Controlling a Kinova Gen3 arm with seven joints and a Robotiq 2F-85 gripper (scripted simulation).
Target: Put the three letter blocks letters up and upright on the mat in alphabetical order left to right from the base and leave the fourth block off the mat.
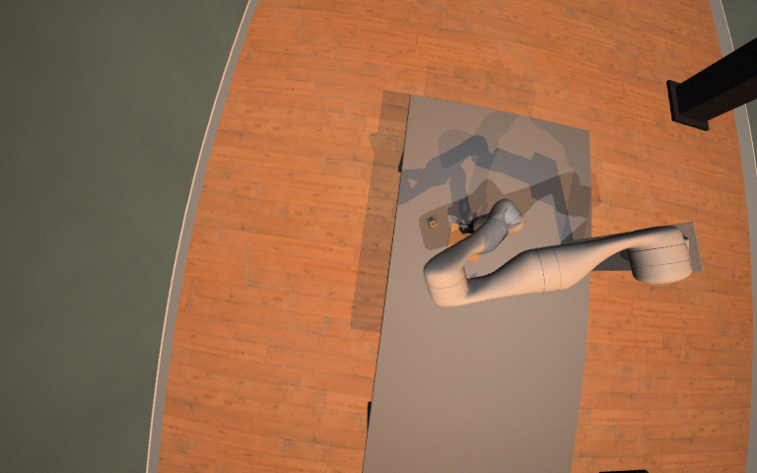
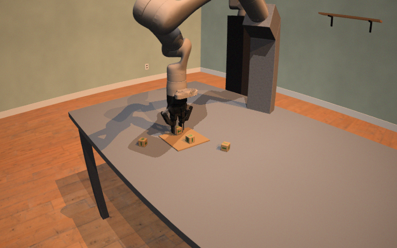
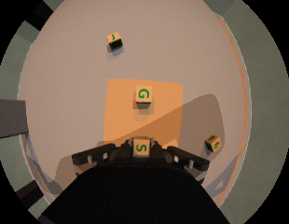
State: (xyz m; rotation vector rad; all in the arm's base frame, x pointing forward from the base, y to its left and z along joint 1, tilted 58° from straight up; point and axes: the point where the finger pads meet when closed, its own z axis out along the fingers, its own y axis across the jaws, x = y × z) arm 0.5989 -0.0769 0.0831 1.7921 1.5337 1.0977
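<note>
My gripper [image 1: 465,227] [image 2: 178,130] [image 3: 141,143] is shut on a wooden block with a green S on top. The S block [image 2: 179,130] [image 3: 142,148] is over the mat's far-left part in the exterior view; whether it touches the mat is unclear. The orange mat [image 2: 178,147] [image 3: 117,114] lies flat. The G block [image 2: 189,139] [image 3: 144,94] stands on it, G on top, with a gap to the S block. A third block [image 2: 225,146] [image 3: 115,40] lies off the mat, its top mark thin. A fourth block [image 1: 432,224] [image 2: 142,142] [image 3: 213,143] lies off the mat's other side, turned; its top letter is unclear.
The grey table [image 1: 476,374] [image 2: 287,172] carries the mat and blocks. The table edge is beyond the fourth block. The robot's pedestal [image 2: 260,76] [image 3: 9,119] stands at the table's opposite side. The arm hides part of the mat in the top view.
</note>
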